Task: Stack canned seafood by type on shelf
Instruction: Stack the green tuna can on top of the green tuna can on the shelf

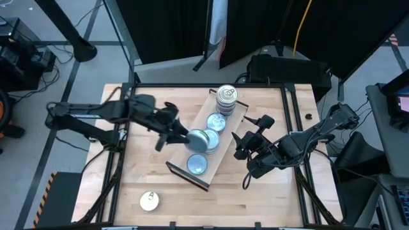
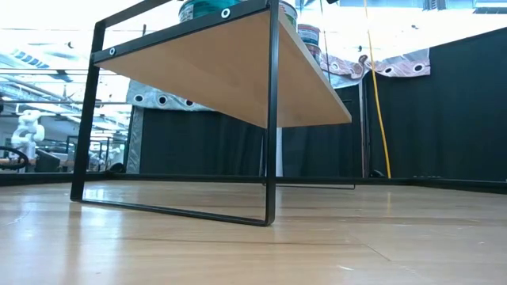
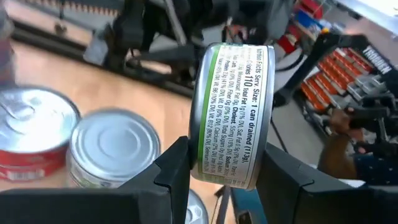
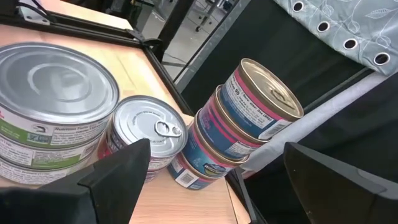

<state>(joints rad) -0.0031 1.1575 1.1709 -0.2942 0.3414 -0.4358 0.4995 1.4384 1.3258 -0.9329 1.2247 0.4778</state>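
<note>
The shelf point(image 1: 225, 137) lies slantwise on the table, with its underside point(image 2: 230, 71) showing in the low view. On it stand a stack of blue-and-pink tins point(image 1: 225, 97) point(image 4: 249, 118) at the far end, a pull-tab tin point(image 1: 216, 121) point(image 4: 149, 127) and a tin point(image 1: 197, 165) near the near end. My left gripper point(image 1: 184, 137) point(image 3: 227, 165) is shut on a green-labelled tin point(image 1: 198, 142) point(image 3: 230, 106) over the shelf's middle. My right gripper point(image 1: 250, 132) point(image 4: 227, 180) hangs open just right of the shelf with nothing between its fingers. My left gripper pinches the green-labelled tin between its two fingers point(image 3: 177, 165), one on each flat end point(image 3: 200, 146). The fingers come nearly level from the table's left. The tin stands on edge, its printed side wall toward the wrist camera, lifted clear above the shelf and the tins on it.
A lone cream-topped tin point(image 1: 149, 201) lies on the tabletop near its front left corner. Green-labelled tins point(image 4: 50, 118) stand on the shelf beside the pull-tab tin. There is bare tabletop point(image 1: 255, 198) at the near right. A black frame point(image 1: 291, 108) borders the table.
</note>
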